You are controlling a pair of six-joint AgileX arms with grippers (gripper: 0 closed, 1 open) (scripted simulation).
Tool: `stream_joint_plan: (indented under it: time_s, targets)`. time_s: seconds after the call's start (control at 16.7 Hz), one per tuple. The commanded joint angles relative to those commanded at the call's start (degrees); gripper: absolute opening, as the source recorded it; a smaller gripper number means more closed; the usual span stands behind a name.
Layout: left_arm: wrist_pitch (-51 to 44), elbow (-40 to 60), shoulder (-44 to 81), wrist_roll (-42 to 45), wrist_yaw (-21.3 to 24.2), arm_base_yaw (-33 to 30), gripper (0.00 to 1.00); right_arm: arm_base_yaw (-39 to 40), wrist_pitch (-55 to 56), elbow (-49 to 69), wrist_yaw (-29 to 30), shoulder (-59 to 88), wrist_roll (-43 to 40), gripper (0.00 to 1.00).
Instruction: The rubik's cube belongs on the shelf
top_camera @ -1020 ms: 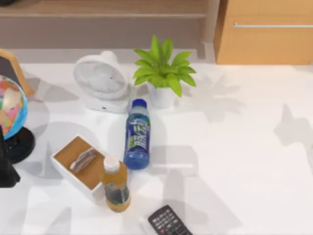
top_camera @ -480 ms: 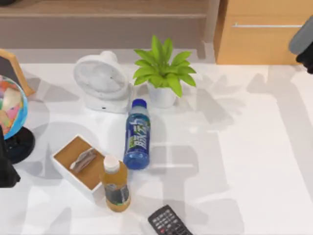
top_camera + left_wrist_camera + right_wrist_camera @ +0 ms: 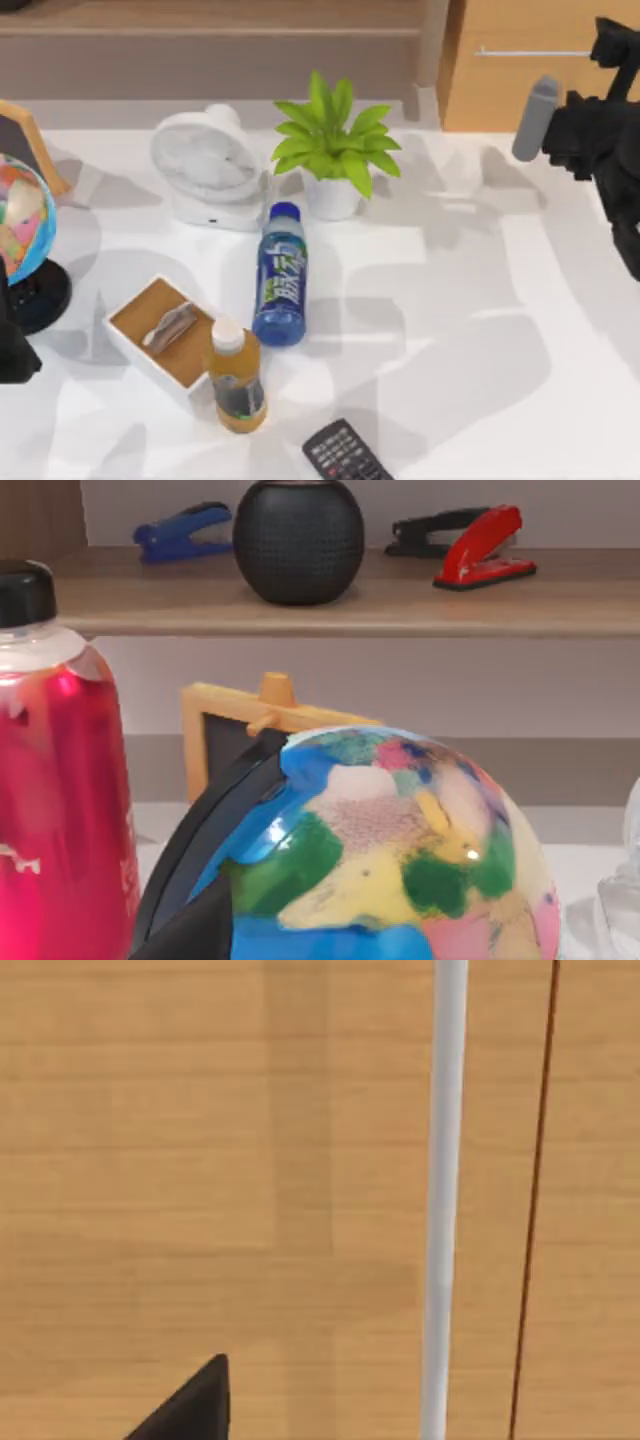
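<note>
The rubik's cube is out of view. The shelf runs along the back of the table as a long light-brown ledge; the left wrist view shows the shelf behind a globe. My right arm reaches in from the table's right, its gripper up against the orange-tan drawer near the silver handle. The right wrist view faces the drawer front and handle bar from close, with one dark fingertip at the picture's edge. My left arm is parked at the table's left edge.
A white fan, a potted plant, a standing blue bottle, an orange bottle, a wooden tray, a remote and a globe crowd the table's left half. Staplers and a black ball-shaped object sit on the shelf.
My right arm has come into view from the right edge and moved left and down in front of the drawer. The left arm and the table objects have stayed still.
</note>
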Motion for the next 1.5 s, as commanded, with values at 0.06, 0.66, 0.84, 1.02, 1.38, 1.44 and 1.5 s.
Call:
stream_joint_plan:
  time_s: [0.06, 0.66, 0.84, 1.02, 1.38, 1.44, 1.5]
  targets:
    - [0.0, 0.0, 0.0, 0.0, 0.0, 0.0, 1.00, 0.2, 1.0, 0.7, 0.5, 1.5, -0.8, 1.00]
    - [0.0, 0.0, 0.0, 0.0, 0.0, 0.0, 1.00, 0.1, 1.2, 3.0, 0.7, 3.8, -1.6, 1.00]
    - [0.0, 0.0, 0.0, 0.0, 0.0, 0.0, 1.00, -0.1, -0.8, 6.7, 0.4, 5.5, -1.6, 1.00]
    - [0.0, 0.0, 0.0, 0.0, 0.0, 0.0, 1.00, -0.2, -1.5, 8.1, 0.3, 6.1, -1.6, 1.00]
    - [0.0, 0.0, 0.0, 0.0, 0.0, 0.0, 1.00, -0.2, -1.5, 8.1, 0.3, 6.1, -1.6, 0.70]
    - [0.0, 0.0, 0.0, 0.0, 0.0, 0.0, 1.00, -0.2, -1.5, 8.1, 0.3, 6.1, -1.6, 0.62]
    - [0.0, 0.0, 0.0, 0.0, 0.0, 0.0, 1.00, -0.2, -1.5, 8.1, 0.3, 6.1, -1.6, 0.55]
